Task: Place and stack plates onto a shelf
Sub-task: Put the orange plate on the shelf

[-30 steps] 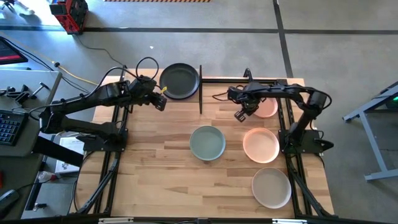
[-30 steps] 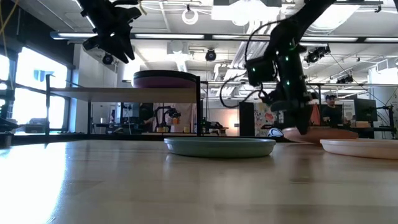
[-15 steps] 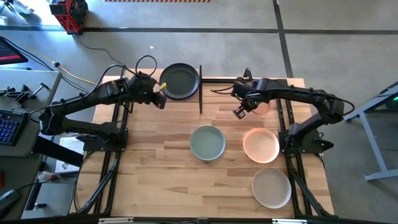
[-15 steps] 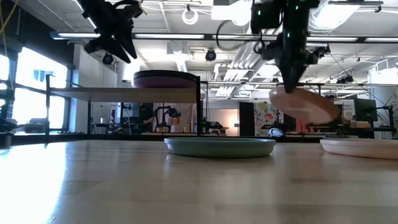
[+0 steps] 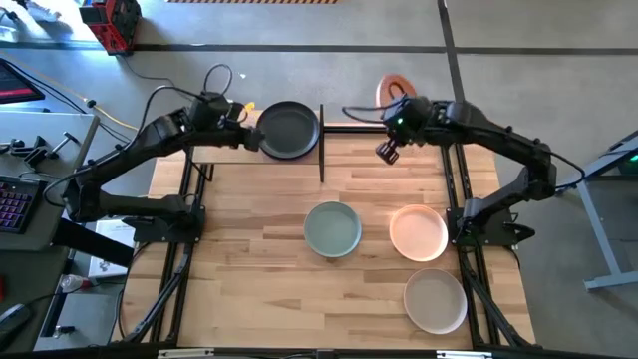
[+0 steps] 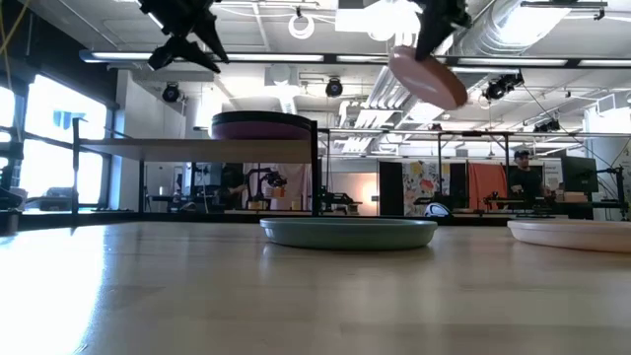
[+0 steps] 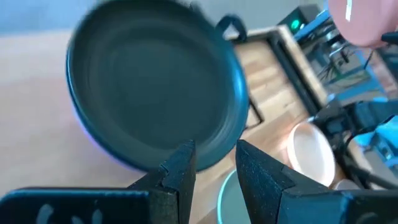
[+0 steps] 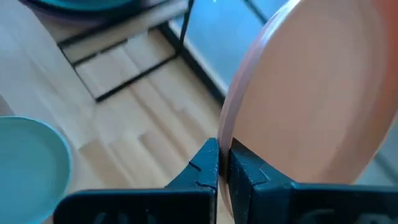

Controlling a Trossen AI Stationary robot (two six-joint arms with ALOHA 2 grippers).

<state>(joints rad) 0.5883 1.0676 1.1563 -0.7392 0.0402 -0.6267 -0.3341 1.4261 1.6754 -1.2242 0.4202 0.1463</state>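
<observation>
The right gripper (image 8: 219, 163) pinches the rim of a peach plate (image 5: 392, 89) between closed fingers and holds it high at the far edge of the table, tilted nearly on edge, probably because a rim grip lets the dish swing over onto the shelf (image 6: 197, 149) without the fingers getting trapped under it. In the low view that plate (image 6: 426, 77) hangs well above shelf level, which suggests height is being kept to clear the stack. The left gripper (image 7: 211, 163) hovers just beside the dark grey plate (image 5: 287, 129) that tops the stack, its fingers slightly apart and empty, seemingly waiting out of the way. Under the dark dish a purple plate (image 6: 262, 126) shows on the shelf. On the tabletop lie a sage green plate (image 5: 332, 228), a second peach plate (image 5: 418, 232) and a beige plate (image 5: 435, 300), all shallow, matte and raised at the rim
</observation>
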